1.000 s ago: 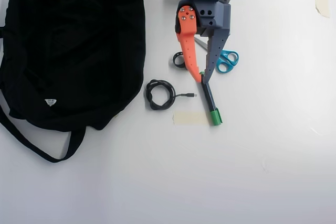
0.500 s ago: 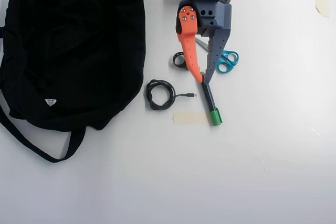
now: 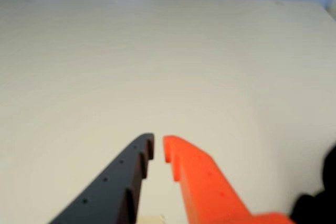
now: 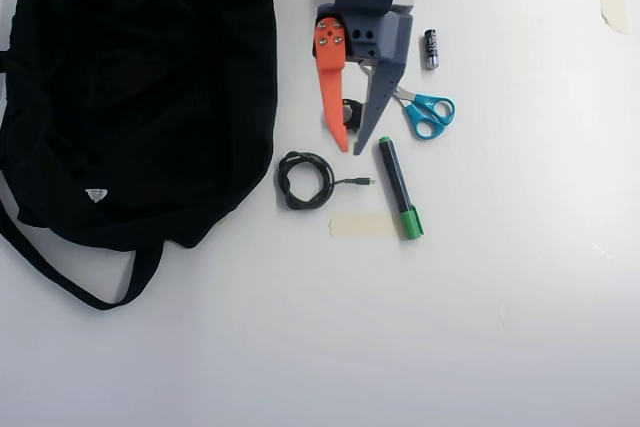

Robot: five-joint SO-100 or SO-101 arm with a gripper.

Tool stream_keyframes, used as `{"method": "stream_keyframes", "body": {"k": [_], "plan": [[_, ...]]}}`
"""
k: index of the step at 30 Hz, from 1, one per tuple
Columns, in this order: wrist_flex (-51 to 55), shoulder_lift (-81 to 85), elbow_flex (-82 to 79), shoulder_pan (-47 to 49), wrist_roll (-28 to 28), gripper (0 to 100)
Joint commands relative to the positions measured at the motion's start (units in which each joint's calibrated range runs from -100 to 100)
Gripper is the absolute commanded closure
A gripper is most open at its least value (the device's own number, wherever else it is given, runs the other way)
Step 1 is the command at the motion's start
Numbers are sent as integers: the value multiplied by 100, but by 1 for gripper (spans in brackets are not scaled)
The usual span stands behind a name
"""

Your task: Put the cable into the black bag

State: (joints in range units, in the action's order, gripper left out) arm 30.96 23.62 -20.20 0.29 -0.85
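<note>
Black bag (image 4: pixel 140 87) soft matt cloth; cable (image 4: pixel 305 180) matt rubbery cord; table (image 4: pixel 500 297) smooth, matt white.

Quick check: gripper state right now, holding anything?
Gripper: nearly closed, a narrow gap between the fingertips, holding nothing; the cable lies untouched on the table.

In the overhead view the cable (image 4: pixel 305 180) is a thin black cord wound into a small loose coil, lying flat on the white bench. One short free end runs straight out to the right of the coil and finishes in a tiny metal plug. Just to the coil's left lies the black bag (image 4: pixel 130 87), a large, soft, rounded fabric shape filling the upper left. A tiny white label sits low on its front, and a long black strap loops out beneath it.
</note>
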Motion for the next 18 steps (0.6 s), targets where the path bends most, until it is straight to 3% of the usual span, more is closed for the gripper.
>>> {"method": "stream_keyframes", "body": {"k": [1,18], "plan": [[177,20,277,-142,2,98],[1487,-545,304,-463,211,98]]}}
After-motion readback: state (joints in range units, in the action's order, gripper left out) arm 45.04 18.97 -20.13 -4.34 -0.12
